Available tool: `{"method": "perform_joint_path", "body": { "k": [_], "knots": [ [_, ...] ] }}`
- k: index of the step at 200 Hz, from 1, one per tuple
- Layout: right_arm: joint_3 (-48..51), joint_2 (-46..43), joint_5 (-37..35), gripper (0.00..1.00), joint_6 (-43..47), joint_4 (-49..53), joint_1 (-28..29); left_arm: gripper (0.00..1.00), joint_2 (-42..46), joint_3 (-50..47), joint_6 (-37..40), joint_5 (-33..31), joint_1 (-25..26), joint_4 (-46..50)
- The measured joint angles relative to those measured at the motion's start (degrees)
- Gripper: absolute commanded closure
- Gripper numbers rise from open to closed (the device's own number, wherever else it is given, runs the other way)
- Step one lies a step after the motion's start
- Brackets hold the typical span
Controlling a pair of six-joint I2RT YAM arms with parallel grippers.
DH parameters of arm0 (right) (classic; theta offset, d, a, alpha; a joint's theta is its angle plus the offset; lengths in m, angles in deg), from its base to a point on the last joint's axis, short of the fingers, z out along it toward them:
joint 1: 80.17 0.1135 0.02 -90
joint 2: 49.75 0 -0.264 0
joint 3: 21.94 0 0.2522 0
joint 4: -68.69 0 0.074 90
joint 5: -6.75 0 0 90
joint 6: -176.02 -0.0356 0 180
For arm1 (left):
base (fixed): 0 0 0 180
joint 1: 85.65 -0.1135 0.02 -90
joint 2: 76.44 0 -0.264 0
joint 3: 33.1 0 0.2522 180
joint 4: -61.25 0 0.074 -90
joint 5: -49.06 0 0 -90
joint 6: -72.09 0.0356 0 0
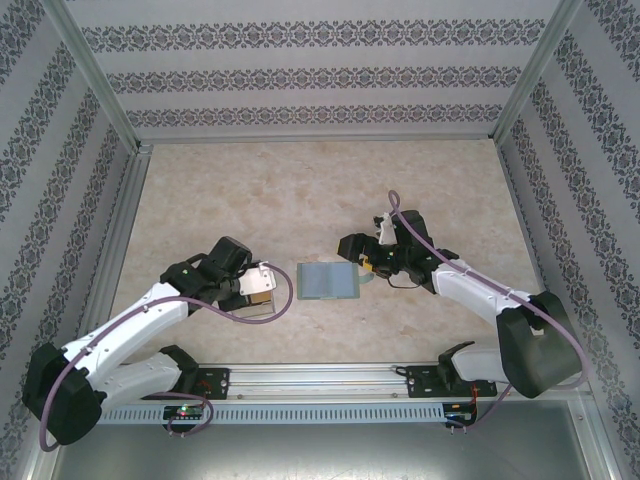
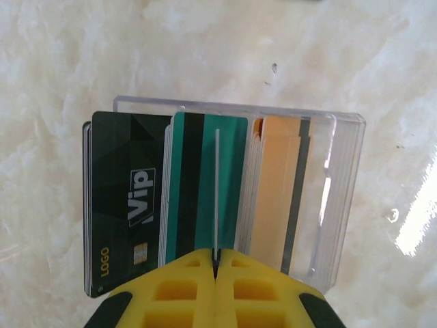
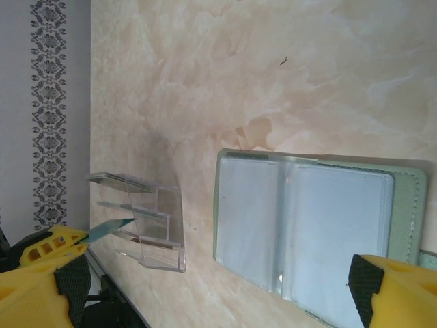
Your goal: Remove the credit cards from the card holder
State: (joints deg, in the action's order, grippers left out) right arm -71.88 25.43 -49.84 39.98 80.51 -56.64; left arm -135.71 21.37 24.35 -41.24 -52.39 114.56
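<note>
Centrally, the card holder [image 1: 330, 281] lies opened flat on the marbled counter [image 1: 300, 190], between the two arms and apart from both. In the right wrist view the card holder [image 3: 300, 225] shows two clear-sleeved leaves side by side, with its sage-green cover forming a rim along the far edge. The right pincer [image 3: 215, 273] is released, with its yellow fingers [image 3: 392, 290] spread wide to either side of the holder and touching nothing. In the overhead view the right pincer [image 1: 368, 262] sits just beside the holder's right edge. The left pincer [image 2: 215, 263] is clenched on a thin teal card [image 2: 216, 191], seen edge-on as a fine vertical line. That card's tip [image 3: 113, 227] also shows, projecting from the yellow fingers beside the tray. Beneath the held card stands a clear plastic tray [image 2: 345, 171] of staggered slots, to the left of the holder and well apart from it. The tray carries a dark green VIP card [image 2: 126, 205], a teal striped card [image 2: 191, 184] and an orange card [image 2: 280, 191], overlapping from left to right. Whether the held card touches the tray cannot be told.
</note>
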Motion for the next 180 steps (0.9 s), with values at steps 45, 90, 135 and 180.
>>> {"method": "perform_joint_path", "body": {
  "k": [45,90,135,180],
  "knots": [
    [-0.42,0.37,0.0,0.02,0.0,-0.2,0.0,1.0,-1.64,-0.74,-0.02,0.07,0.0,-2.51],
    [-0.42,0.37,0.0,0.02,-0.02,-0.44,0.37,0.7,-1.88,-1.81,0.02,-0.07,0.02,-4.11],
    [-0.42,0.42,0.0,0.02,-0.02,-0.46,0.37,0.67,-1.88,-1.92,-0.24,-0.5,0.02,-4.35],
    [-0.42,0.42,0.02,0.02,-0.02,-0.44,0.37,0.63,-1.88,-2.03,-0.44,-2.78,0.02,-5.4]
  ]
}}
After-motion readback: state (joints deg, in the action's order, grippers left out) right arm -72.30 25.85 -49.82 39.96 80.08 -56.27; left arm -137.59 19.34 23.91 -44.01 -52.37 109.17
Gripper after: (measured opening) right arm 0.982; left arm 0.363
